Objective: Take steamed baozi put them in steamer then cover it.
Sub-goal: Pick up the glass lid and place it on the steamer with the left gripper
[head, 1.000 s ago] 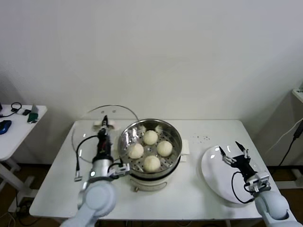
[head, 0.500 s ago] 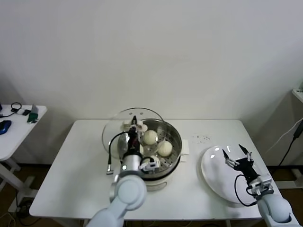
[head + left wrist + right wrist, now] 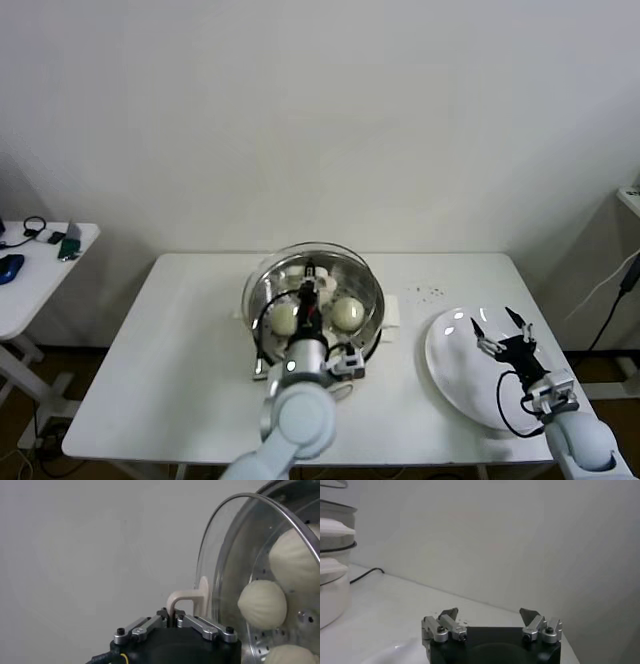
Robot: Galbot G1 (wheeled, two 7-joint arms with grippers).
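Left gripper (image 3: 174, 614): fingers clamped together on the white bar handle (image 3: 186, 600) of the cover (image 3: 300, 262), which in the wrist view stands close against the steamer's mouth, its glass facing the buns. In the head view the cover hangs over the steamer (image 3: 372, 318), slightly off centre toward the robot's left and seemingly not yet seated on the rim; gripping the handle keeps the fingers clear of the glass and lets the metal rim be lined up with the pot. The steamed baozi (image 3: 347, 312) lie inside on the perforated floor; 2 show plainly in the head view, the rest hidden behind the arm and cover, and 3 show through the glass in the wrist view. Judgement: loading appears complete and the covering step is in hand, needing a small shift to the right and a level descent. Right gripper (image 3: 502, 330): fingers spread wide apart, holding nothing, parked above the white plate (image 3: 450, 375) at the right end of the surface (image 3: 150, 370), well apart from the steamer.
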